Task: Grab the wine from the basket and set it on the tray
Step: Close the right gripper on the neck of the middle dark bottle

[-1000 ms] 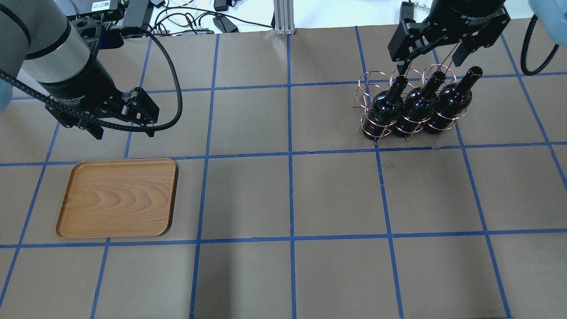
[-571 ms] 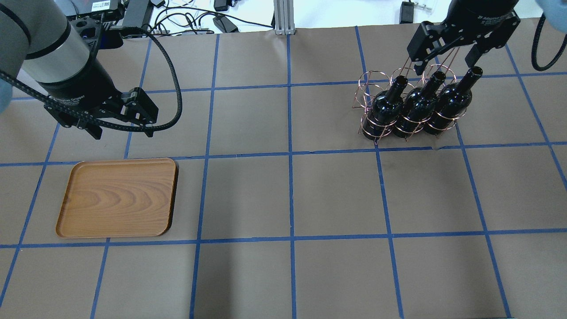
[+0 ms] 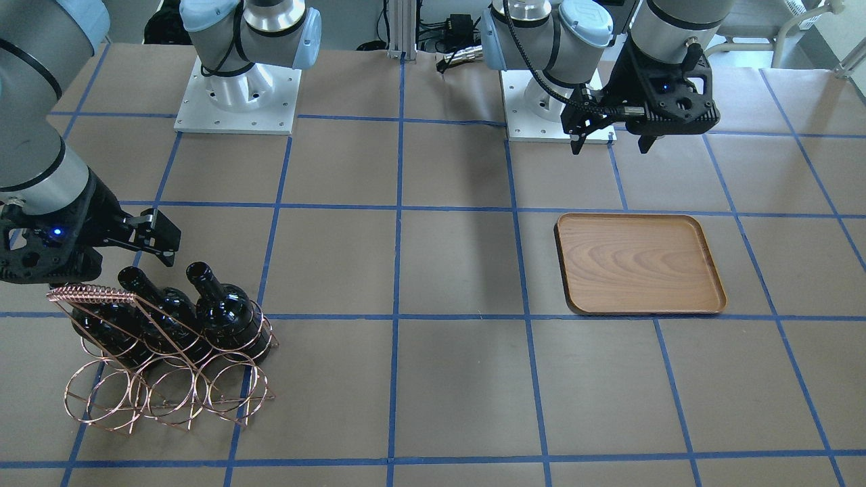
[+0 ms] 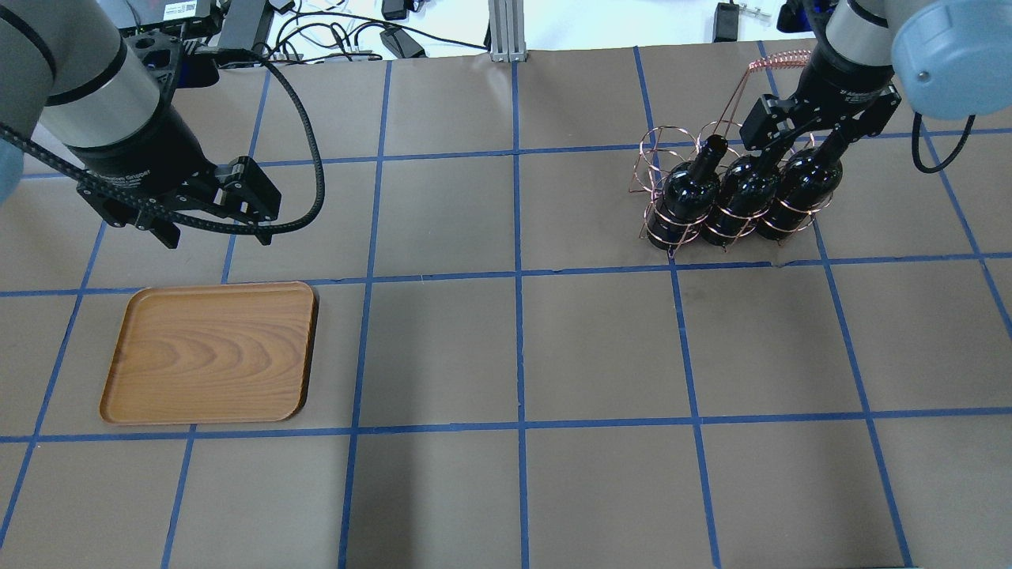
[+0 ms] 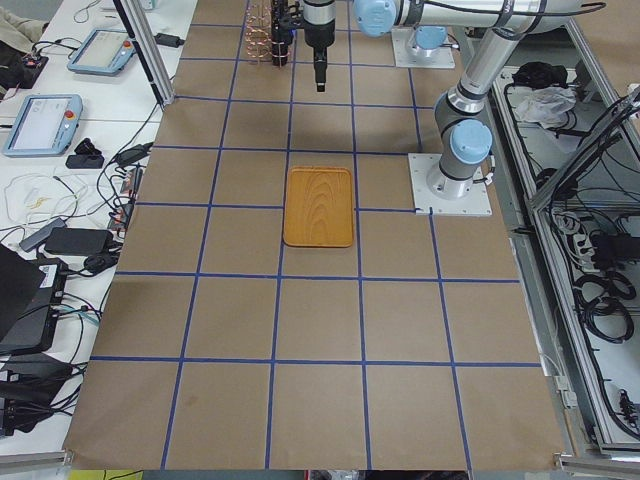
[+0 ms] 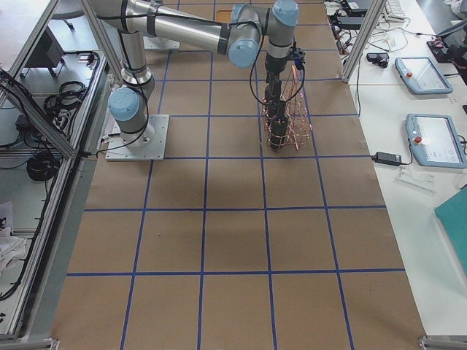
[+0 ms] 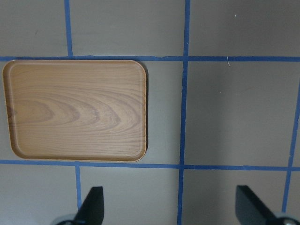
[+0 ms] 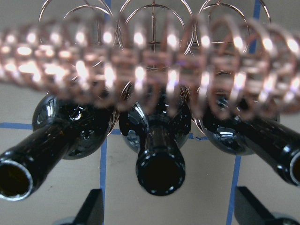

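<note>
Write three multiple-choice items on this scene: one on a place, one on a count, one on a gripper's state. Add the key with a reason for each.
1. Where are the bottles?
A. on the tray
B. in the wire rack
C. lying flat on the table

2. How many bottles are there?
A. two
B. three
C. four

3. The left gripper is:
A. open and empty
B. shut on a bottle
C. shut on the tray's rim

Key:
1 B, their bodies sit inside the rack's rings.
2 B, three necks show side by side.
3 A, its fingers stand wide apart with nothing between them.
</note>
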